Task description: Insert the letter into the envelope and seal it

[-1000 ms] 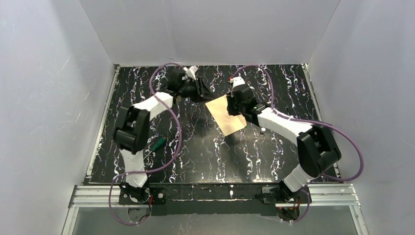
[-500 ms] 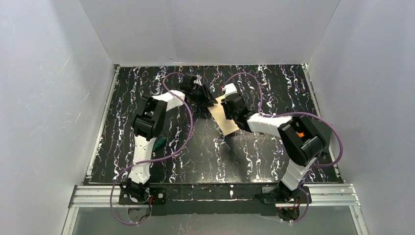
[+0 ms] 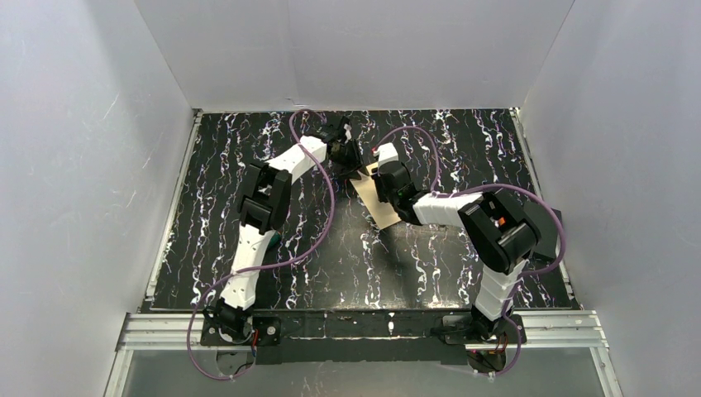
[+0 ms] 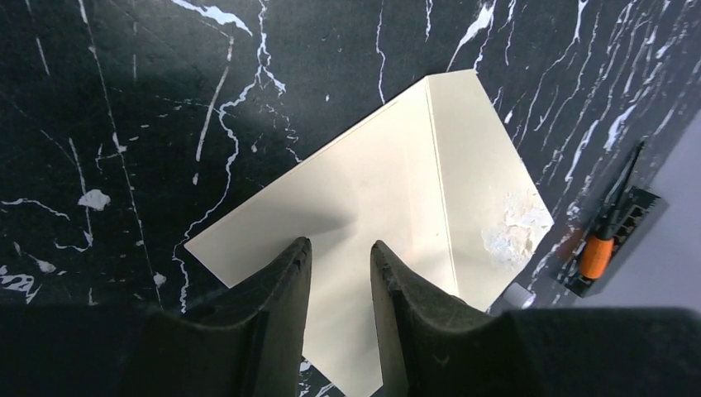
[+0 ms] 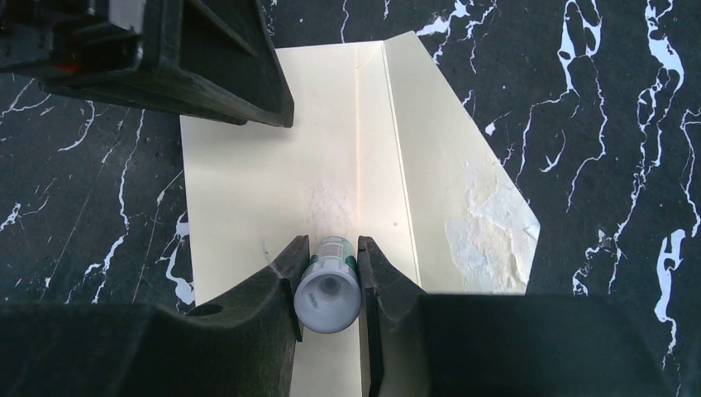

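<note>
Looking down from the top cam, you get only a tan sliver of the envelope (image 3: 383,212) at the far centre of the black marbled table (image 3: 413,256). Both arms' wrists sit over the rest, and the fingers can't be made out there. The wrist cams show more, tho each cuts off the near part of the paper behind its own dark fingers, and what's inside the envelope doesn't show. On the left gripper (image 4: 339,248) the two fingers stand w/ a narrow gap between them, nothing held, over the envelope's body near one edge; you can't tell if the tips touch the paper. On the right gripper (image 5: 328,248) the fingers are clamped on a small white glue stick (image 5: 327,291) w/ a green label, its tip aimed down at the paper just left of the fold; contact isn't clear. The envelope lies flat on the table and looks pale cream in the wrist cams. Its flap (image 5: 463,157) is open and lies flat to the right of a straight crease, narrowing to a blunt point. A rough, whitish, peeled-looking patch (image 5: 488,236) marks the flap near that point, and a fainter scuff (image 5: 331,203) sits on the body ahead of the glue stick. At the right edge of the left wrist cam, an orange-and-black item (image 4: 597,252) is too small to identify.
</note>
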### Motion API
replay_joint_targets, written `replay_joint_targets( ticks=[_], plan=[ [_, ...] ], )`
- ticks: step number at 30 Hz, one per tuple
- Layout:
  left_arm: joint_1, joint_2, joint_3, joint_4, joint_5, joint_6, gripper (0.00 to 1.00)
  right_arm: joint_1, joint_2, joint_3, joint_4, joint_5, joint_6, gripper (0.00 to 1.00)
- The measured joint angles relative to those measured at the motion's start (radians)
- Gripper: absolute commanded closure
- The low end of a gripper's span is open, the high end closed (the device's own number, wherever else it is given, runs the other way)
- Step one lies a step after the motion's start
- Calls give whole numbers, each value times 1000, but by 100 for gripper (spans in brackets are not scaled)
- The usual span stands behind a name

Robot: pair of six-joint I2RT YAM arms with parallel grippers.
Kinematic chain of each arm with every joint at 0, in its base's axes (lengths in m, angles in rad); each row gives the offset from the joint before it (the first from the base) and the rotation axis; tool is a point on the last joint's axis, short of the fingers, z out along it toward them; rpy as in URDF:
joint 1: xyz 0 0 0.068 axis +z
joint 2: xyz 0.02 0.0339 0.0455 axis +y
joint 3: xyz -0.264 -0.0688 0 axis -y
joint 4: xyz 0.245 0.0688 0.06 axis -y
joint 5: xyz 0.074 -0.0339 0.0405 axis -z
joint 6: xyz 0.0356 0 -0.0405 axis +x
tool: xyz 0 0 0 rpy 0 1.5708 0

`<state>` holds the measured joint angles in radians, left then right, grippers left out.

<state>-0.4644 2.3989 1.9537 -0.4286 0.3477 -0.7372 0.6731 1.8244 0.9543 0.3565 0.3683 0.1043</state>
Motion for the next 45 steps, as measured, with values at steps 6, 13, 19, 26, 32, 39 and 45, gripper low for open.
replay_joint_targets(
  ticks=[6,13,19,26,32,39,45],
  plan=[
    [-23,19,67,-114,-66,44,78,5,16,-17,70,5,6,99],
    [-26,31,90,-153,-71,75,83,18,83,15,161,45,20,99],
    [-26,35,99,-171,-95,39,89,32,85,19,158,68,24,99],
    [-30,35,102,-186,-146,-81,90,51,-31,-51,22,49,31,99],
    [-31,35,102,-191,-169,-140,90,58,-87,-89,-44,37,43,99],
    [-31,35,100,-189,-164,-154,88,67,-36,-71,24,96,50,99],
    [-30,35,95,-180,-149,-144,87,68,84,32,105,154,50,99]
  ],
)
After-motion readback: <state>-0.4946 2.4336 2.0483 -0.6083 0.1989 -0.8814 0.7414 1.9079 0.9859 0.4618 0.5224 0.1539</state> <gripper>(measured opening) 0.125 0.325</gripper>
